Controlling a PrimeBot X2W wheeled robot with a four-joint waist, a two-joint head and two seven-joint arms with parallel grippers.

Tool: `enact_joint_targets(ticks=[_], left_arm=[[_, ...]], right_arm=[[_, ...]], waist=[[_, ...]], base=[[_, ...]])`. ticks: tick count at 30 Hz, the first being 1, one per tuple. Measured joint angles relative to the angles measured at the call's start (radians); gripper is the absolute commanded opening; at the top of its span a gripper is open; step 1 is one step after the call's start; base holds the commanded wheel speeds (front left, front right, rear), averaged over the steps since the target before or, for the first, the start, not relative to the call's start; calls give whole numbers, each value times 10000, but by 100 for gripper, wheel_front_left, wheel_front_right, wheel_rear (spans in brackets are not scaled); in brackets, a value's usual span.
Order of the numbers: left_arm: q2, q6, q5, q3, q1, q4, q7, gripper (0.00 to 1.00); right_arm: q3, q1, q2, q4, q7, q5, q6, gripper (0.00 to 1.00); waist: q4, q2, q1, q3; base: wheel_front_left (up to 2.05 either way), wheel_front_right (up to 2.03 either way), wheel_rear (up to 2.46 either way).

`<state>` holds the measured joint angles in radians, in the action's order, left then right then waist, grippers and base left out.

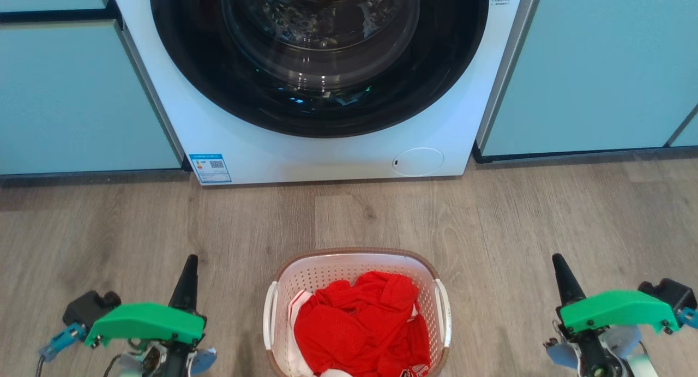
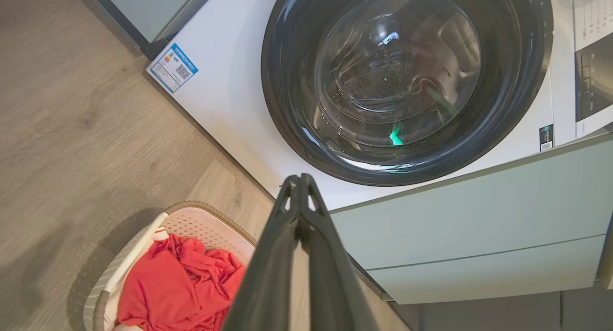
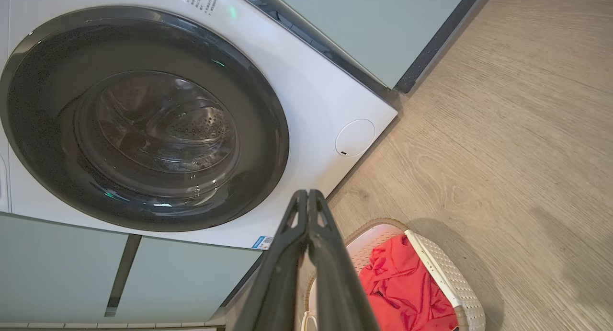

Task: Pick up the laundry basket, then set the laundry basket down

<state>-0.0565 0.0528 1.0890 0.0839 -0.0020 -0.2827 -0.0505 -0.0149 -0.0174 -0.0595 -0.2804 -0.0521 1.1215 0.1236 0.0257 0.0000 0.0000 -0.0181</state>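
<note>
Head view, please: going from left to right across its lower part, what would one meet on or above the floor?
left gripper → laundry basket → right gripper

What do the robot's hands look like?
The left gripper and right gripper each have two long dark tapering fingers, pierced near the tips, a bright green cover, a black box and a blue plug.
</note>
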Motion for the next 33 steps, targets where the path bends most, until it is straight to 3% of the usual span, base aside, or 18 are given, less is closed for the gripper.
enact_joint_targets(ticks=[33], left_arm=[[2, 445, 3570, -953, -244, 38, 949, 0]], right_arm=[[788, -224, 0, 6, 876, 3361, 0, 0]], waist=[[-175, 0, 0, 145]], base=[[0, 0, 0]])
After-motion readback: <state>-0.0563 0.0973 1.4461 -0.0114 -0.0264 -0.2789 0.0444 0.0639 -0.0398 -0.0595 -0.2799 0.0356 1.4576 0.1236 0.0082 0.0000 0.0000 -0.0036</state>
